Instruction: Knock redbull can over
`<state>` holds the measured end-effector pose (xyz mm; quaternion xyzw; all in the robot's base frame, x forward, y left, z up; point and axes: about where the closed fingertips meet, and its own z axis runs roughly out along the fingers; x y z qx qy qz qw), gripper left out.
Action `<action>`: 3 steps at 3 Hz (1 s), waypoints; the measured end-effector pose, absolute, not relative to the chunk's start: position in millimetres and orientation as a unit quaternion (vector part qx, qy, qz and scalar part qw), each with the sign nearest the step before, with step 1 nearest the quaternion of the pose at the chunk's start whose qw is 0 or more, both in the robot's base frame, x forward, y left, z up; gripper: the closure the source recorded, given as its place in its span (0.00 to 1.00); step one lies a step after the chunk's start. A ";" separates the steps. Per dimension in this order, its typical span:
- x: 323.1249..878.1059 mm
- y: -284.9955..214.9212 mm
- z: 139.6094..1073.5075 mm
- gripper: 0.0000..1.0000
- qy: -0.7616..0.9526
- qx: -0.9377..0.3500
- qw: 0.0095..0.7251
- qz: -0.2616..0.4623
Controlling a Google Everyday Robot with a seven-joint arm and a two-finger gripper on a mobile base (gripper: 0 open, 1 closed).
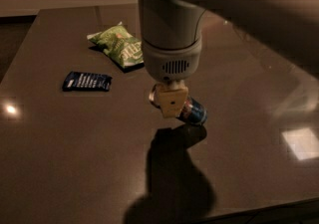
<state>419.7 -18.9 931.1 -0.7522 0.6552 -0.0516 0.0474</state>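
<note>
Blue redbull can is half hidden behind the gripper, which holds it tipped over.

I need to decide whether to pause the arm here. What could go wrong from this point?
1. The redbull can looks tipped over in the gripper, which is closed on it; pressing further might pin or dent it.
2. The gripper hides much of the can, so it is unclear how far it is tipped.
3. On the glossy table, a released can might roll toward the near edge.
</note>
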 end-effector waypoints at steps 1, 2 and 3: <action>433.7 -19.6 920.0 1.00 0.639 -0.764 0.018 -0.091; 445.3 -16.8 905.2 0.86 0.623 -0.775 -0.006 -0.105; 451.7 -12.7 892.2 0.63 0.608 -0.786 -0.025 -0.110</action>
